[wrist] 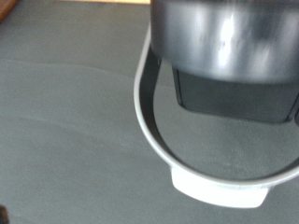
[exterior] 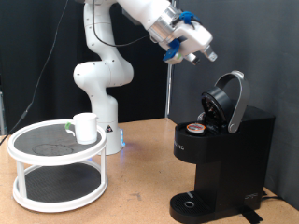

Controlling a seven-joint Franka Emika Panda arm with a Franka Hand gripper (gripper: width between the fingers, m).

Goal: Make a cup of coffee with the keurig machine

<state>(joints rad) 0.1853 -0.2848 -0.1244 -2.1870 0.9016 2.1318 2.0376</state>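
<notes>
One gripper [exterior: 174, 56], fingers spread wide, is hovering above the keurig machine's [exterior: 217, 157] raised lid; pod is sitting loaded. Press squarely on the lid. Cup [exterior: 86, 127] is waiting on the white rack [exterior: 56, 166].

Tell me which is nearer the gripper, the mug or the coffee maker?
The keurig machine: the gripper hangs just above its raised lid. The cup sits far off on the white rack.
</notes>
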